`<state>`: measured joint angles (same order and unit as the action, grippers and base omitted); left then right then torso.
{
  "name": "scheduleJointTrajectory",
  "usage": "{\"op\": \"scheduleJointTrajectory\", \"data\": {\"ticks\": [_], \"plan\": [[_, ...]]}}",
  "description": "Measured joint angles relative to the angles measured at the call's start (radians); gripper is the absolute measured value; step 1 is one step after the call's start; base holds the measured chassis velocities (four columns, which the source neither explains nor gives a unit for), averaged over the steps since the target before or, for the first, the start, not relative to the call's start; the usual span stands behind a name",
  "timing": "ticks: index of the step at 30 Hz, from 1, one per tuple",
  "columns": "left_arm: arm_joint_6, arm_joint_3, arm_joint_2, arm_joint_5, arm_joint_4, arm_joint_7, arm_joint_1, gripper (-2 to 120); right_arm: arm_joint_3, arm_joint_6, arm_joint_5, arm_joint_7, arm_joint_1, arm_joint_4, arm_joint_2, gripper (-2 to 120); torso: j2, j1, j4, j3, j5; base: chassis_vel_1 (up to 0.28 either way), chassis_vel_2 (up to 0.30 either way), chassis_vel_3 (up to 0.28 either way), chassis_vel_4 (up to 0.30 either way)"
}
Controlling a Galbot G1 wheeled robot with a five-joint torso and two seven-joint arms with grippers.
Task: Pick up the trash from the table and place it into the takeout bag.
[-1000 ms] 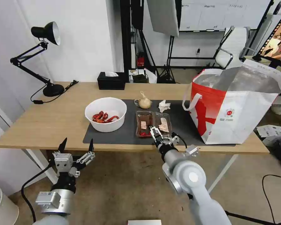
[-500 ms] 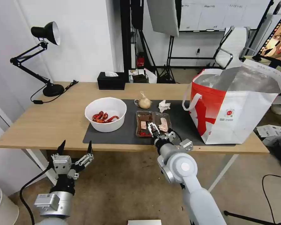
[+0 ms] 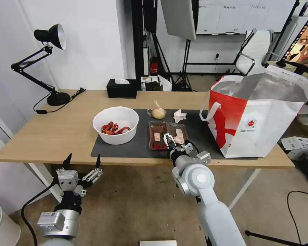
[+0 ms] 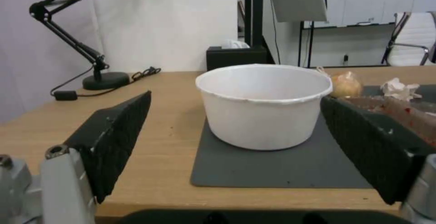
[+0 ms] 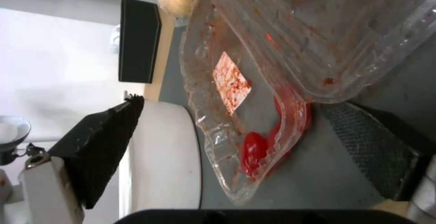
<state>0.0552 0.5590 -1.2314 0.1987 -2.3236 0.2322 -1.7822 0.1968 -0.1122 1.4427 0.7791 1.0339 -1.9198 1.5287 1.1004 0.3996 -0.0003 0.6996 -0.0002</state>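
Item: clear tray (image 3: 167, 135), on the mat (image 3: 133, 145) at table (image 3: 58, 133) centre. We found our right gripper (image 3: 168, 141) nearer, jaws spread astride its near rim, tray running toward twelve o'clock; left gripper (image 3: 82, 160) parked open below the edge at seven o'clock.
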Motion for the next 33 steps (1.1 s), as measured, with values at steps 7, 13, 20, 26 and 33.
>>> {"op": "scheduleJointTrajectory", "data": {"ticks": [7,13,20,26,33], "plan": [[0.002,0.000,0.000,0.002,0.004,0.001,0.001,100,0.004,0.000,-0.005,-0.001,-0.009,0.016,0.008,100,0.000,0.000,0.0001,0.000,0.0001,0.000,0.000,0.000,0.000],[0.005,-0.001,-0.002,0.003,0.004,0.001,0.000,100,0.001,0.002,-0.074,-0.070,0.014,0.014,-0.004,100,0.000,0.000,0.0012,0.000,0.0007,0.000,0.000,0.000,0.000],[0.017,-0.001,-0.008,0.001,0.004,0.001,-0.006,100,-0.002,0.021,-0.195,-0.104,0.036,0.000,-0.032,100,-0.001,0.001,0.0000,0.001,0.0004,0.000,0.000,0.000,0.000],[0.029,-0.001,-0.018,-0.007,0.003,0.000,-0.020,100,0.000,0.026,-0.266,-0.156,0.054,-0.016,-0.049,100,-0.001,0.001,0.0003,0.001,0.0003,0.000,0.000,0.000,0.000],[0.035,-0.001,-0.023,-0.009,-0.001,0.000,-0.025,100,-0.006,0.028,-0.374,-0.227,0.058,-0.025,-0.066,100,-0.001,0.001,0.0002,0.000,0.0003,0.000,0.000,0.000,0.000]]}}
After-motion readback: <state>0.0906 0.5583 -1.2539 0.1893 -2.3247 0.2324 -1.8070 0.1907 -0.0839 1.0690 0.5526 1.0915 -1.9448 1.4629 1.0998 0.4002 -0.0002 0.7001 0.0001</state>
